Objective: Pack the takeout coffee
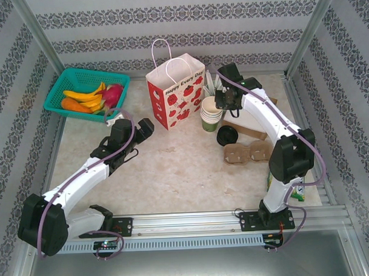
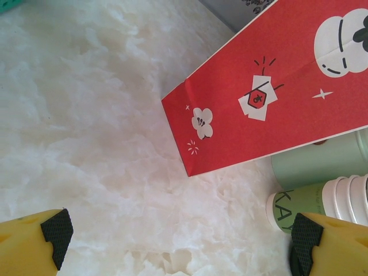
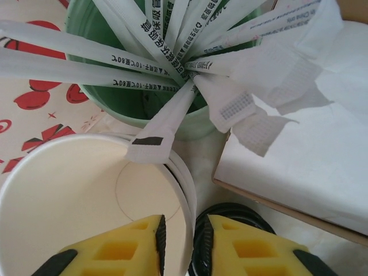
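Note:
A nested stack of dark-green cups (image 1: 211,116) with cream insides stands just right of the strawberry paper bag (image 1: 175,93). My right gripper (image 1: 224,102) hangs over the stack. In the right wrist view one yellow finger is inside the top cup (image 3: 75,195) and the other is outside its rim, with only a narrow gap between the pads, so my right gripper (image 3: 181,230) is closing on that cup's wall. No lone green cup stands apart from the stack. My left gripper (image 1: 143,127) is open and empty over bare table left of the bag (image 2: 270,103), its gripper point (image 2: 178,236) well away from the stack (image 2: 313,201).
A pale-green cup of wrapped straws (image 3: 115,103) and a box of napkins (image 3: 299,167) crowd the stack's far side. Black lids (image 1: 227,135) and a cardboard cup carrier (image 1: 248,153) lie in front of it. A teal fruit basket (image 1: 64,78) sits back left.

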